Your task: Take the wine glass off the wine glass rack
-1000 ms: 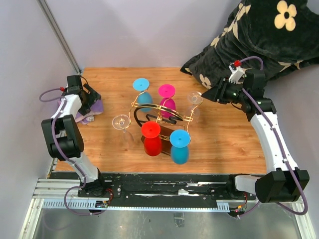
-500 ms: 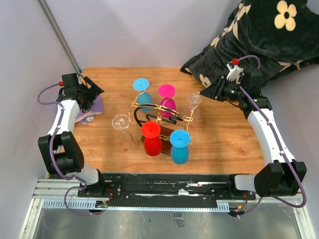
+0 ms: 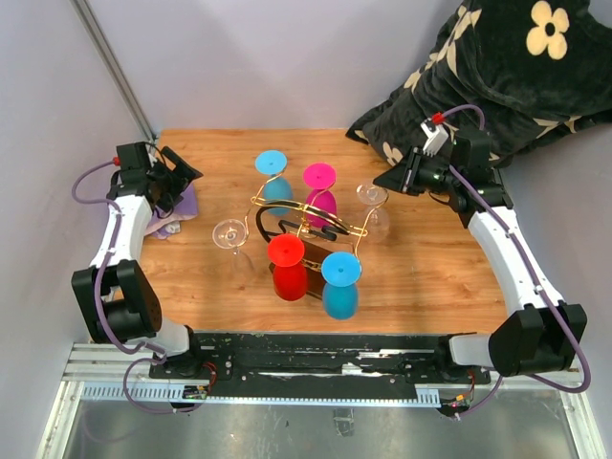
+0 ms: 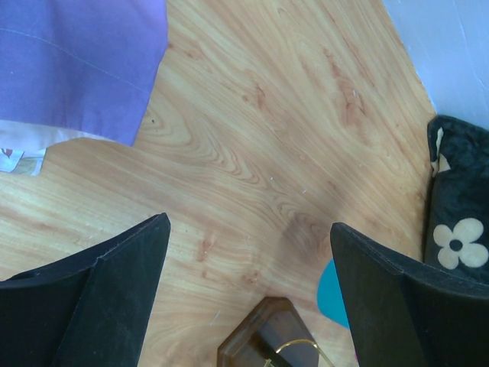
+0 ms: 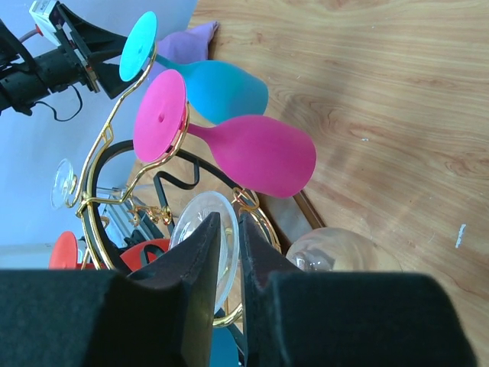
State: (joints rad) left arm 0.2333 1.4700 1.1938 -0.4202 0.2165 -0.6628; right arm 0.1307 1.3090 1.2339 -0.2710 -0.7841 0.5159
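Observation:
The gold wire wine glass rack [image 3: 308, 214] stands mid-table on its dark brown base, with blue, pink, red and clear glasses hanging upside down from it. A clear wine glass [image 3: 375, 212] hangs at the rack's right end. My right gripper [image 3: 390, 180] reaches it from the right. In the right wrist view, the right gripper [image 5: 229, 218] has its fingers pinched on the rim of that glass's round foot [image 5: 187, 229], while its bowl [image 5: 336, 248] shows beside the right finger. My left gripper [image 3: 185, 172] hovers open over the far left of the table, holding nothing.
A purple cloth [image 3: 178, 205] lies under the left arm. A black flowered pillow [image 3: 497, 67] fills the back right corner. A second clear glass [image 3: 230, 233] hangs at the rack's left end. The rack's base corner [image 4: 263, 336] shows between the left fingers.
The right fingers closed on the clear glass's foot while that arm edged left. The rack and its glasses shifted slightly toward the near left. The left arm swung up and back.

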